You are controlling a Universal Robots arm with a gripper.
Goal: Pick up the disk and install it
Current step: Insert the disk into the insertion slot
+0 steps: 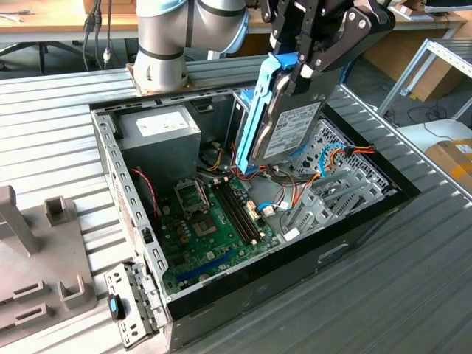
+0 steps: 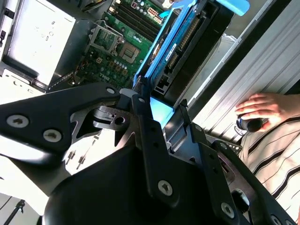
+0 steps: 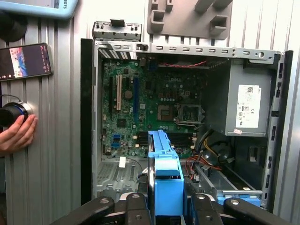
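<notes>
Disk [image 1: 284, 125] is off the table, up in the air over the open PC case [image 1: 361, 221], held on edge and tilted. Blue carrier rail faces the exterior view's left, grey metal face with its label faces the exterior view's right.

Claw [image 1: 301, 68] is clamped on the disk's upper end, one black finger on each side, nothing loose. Both wrist views show the same grip: blue carrier [image 3: 164, 173] pinched between the fingers [image 3: 136, 204], and the drive body [image 2: 171, 47] running away from the gripper [image 2: 161, 105] toward the board.

Lower end of the disk hangs inside the case outline, over the red and blue cables beside the memory slots [image 1: 236, 210]. Can't tell if it touches them.

Inside the case:
- green motherboard [image 1: 214, 228] flat on the bottom, CPU socket [image 1: 190, 198] bare
- grey power supply [image 1: 158, 136] in the far corner, toward the arm base
- perforated metal bay structure [image 1: 339, 184] on the exterior view's right of the disk

Case sits on a ribbed metal table [image 1: 413, 295]. Small metal bracket with a blue latch [image 1: 118, 306] lies just outside the case's near corner, next to a grey fixture [image 1: 37, 258].

Person's hand [image 3: 16, 133] rests on a dark round knob [image 3: 9, 112] beside the case, phone [image 3: 26, 61] lying near it. Striped sleeve [image 2: 276, 150] shows in the second wrist view.
</notes>
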